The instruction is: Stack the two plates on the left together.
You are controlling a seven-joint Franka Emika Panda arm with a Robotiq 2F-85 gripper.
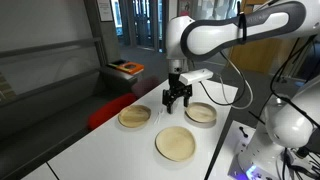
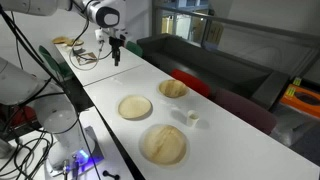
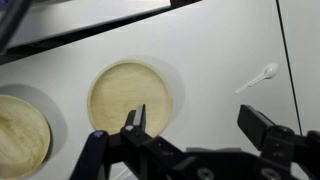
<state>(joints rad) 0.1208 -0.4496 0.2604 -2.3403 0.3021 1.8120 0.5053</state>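
On a long white table (image 1: 110, 150), we find the smaller plate (image 1: 134, 116), pale-rimmed, lying close to the table's long edge beside a red object (image 1: 100, 115). The wider plate (image 1: 177, 143) lies flat toward the near end, with bare tabletop showing between the two. A deeper dish (image 1: 201, 113) sits apart from both, toward the opposite edge, and none of the three touches another. In an exterior view the gripper (image 1: 177, 102) hangs clear of the surface, pictured over the gap between the smaller plate and the deeper dish. In an exterior view the gripper (image 2: 117, 58) appears farther up the table than the wider plate (image 2: 163, 143), with open white surface between them. From the wrist view we see its fingers (image 3: 136, 122) spread wide with nothing held and tabletop and the edge of a plate showing between them. A small white object (image 3: 258, 78) lies alone on the tabletop, off to one side of the fingers.
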